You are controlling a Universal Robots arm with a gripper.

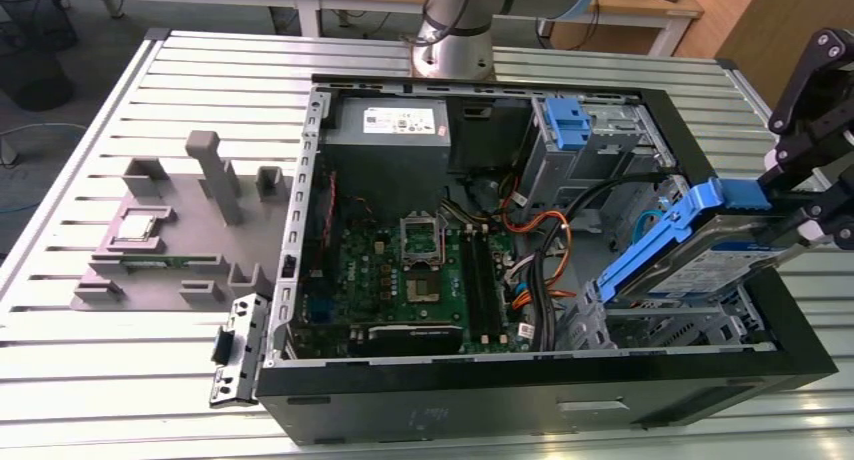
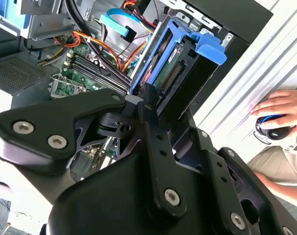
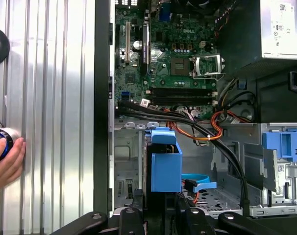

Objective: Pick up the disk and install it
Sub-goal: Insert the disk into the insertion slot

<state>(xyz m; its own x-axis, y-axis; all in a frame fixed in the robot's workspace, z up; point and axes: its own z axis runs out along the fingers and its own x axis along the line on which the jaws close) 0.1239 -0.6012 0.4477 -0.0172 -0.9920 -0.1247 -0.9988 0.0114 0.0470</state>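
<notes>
The disk, a silver drive with a white-and-blue label in a blue plastic carrier, hangs tilted over the metal drive cage at the case's corner on the exterior view's right. My gripper is shut on its outer end. In the second wrist view the disk juts away from the gripper toward the case interior, connector edge showing. The first wrist view has the blue carrier end-on just past the gripper, above the cage floor.
The open black computer case lies on a slatted metal table. Inside are the motherboard, a grey power-supply box, orange and black cables and a bare blue bracket. A grey fixture stands left. A hand rests beside the case.
</notes>
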